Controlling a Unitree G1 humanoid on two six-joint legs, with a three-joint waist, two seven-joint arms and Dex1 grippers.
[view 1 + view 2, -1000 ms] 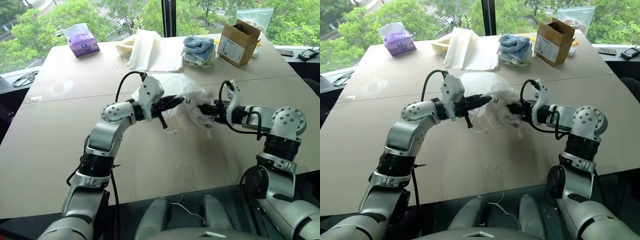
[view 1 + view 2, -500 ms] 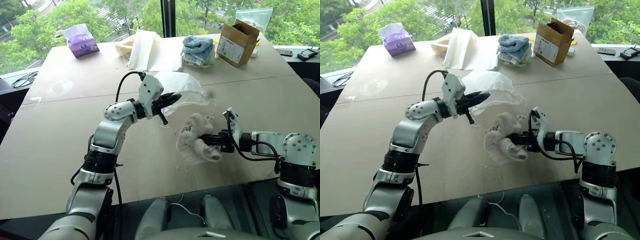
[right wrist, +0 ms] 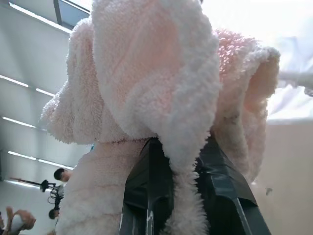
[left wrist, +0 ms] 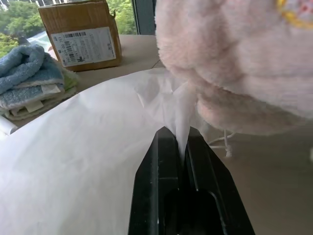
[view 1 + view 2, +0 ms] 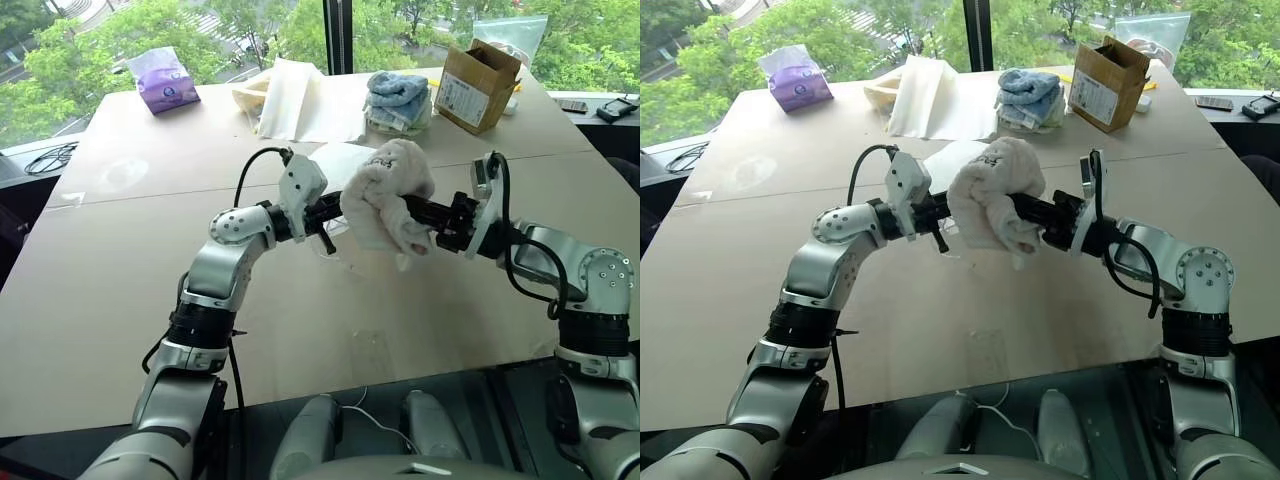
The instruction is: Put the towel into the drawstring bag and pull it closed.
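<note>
1. Since a moment earlier, the right gripper (image 5: 425,213) had swung the towel (image 5: 385,195) up from low over the table (image 5: 120,270) to the bag (image 4: 88,161).
2. Its fingers were clamped on the towel.
3. At nine o'clock of the towel, the left gripper (image 4: 182,142) pinched the bag's edge, fingers tight together.
4. Blue towels (image 5: 397,98) and a box (image 5: 475,85) sat at twelve o'clock.

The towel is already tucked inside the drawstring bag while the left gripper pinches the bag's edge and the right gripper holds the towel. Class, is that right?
Not quite. The towel is outside the drawstring bag, held up in front of it by the right gripper, as the left eye view shows. The rest stands: the left gripper does pinch the bag's edge.
</note>
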